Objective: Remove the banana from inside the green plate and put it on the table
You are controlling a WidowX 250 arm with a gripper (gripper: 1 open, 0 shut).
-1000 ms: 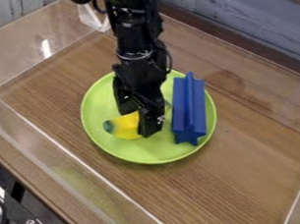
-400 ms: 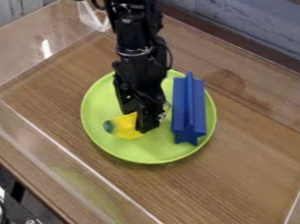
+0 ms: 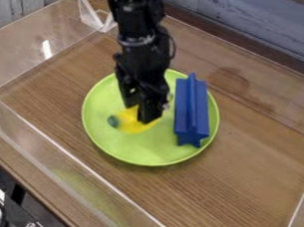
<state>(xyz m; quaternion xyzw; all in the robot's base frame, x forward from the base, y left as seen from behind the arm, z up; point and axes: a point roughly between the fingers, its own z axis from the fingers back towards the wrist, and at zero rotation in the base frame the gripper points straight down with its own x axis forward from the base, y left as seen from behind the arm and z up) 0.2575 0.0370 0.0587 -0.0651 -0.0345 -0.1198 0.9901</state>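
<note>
The green plate lies in the middle of the table. Inside it, on its left half, is the small yellow banana, with a dark tip pointing left. My gripper points straight down over the banana's right end, and its black fingers are shut on the banana. The fingers hide that end, and I cannot tell whether the banana still touches the plate.
A blue star-profiled block lies along the plate's right half, close beside the gripper. Clear acrylic walls edge the wood-grain table on all sides. Bare tabletop surrounds the plate.
The jaws have closed on the banana; earlier they stood open around it. The gripper has risen slightly, and the banana now sits a little further right under the fingers.
</note>
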